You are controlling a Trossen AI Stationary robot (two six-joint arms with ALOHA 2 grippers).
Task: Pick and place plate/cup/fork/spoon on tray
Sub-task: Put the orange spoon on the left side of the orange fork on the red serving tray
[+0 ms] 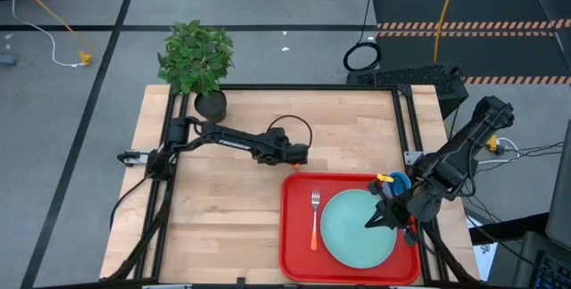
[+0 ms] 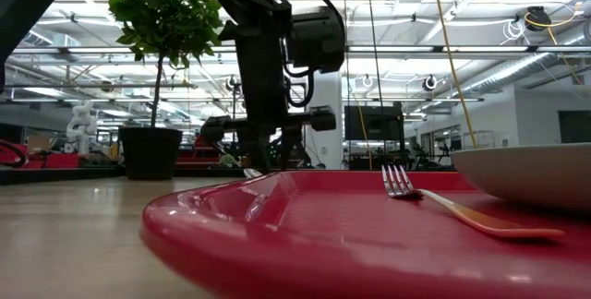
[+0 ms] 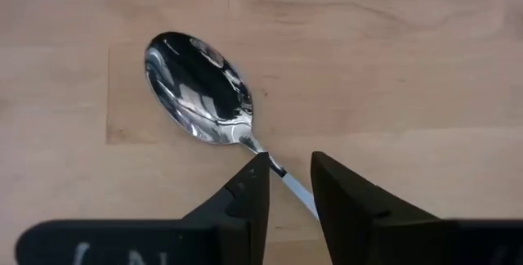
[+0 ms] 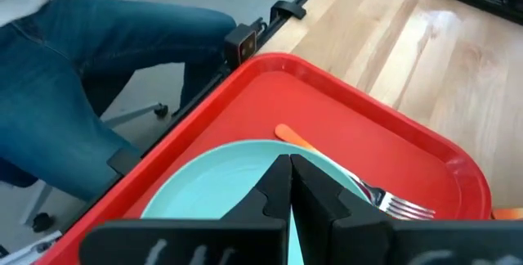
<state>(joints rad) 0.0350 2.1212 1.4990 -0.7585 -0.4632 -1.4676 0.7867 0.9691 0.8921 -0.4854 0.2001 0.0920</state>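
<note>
The spoon (image 3: 200, 89) lies bowl-up on the wooden table, just beyond the far rim of the red tray (image 1: 299, 235). My left gripper (image 3: 290, 187) points down over it, open, a finger on either side of the spoon's thin neck; the gripper hides only part of the handle. The mint-green plate (image 1: 352, 235) and the fork (image 1: 314, 218) lie in the tray. The blue cup (image 1: 399, 182) stands at the tray's far right corner, partly behind my right arm. My right gripper (image 4: 290, 183) hangs shut above the plate's right part, touching nothing. My left gripper comes from above, slanting down, with its fingers across the spoon's neck (image 3: 278, 171) just behind the bowl. One fingertip (image 3: 257, 175) stands right at the neck; whether it touches I cannot tell. The spoon lies flat on the table.
A potted plant (image 1: 201, 61) stands at the table's far left corner. A black frame (image 1: 312, 86) runs along the table's edges. A person's legs in jeans (image 4: 82, 69) are beside the table near the tray. Bare wood lies left of the tray (image 1: 223, 218).
</note>
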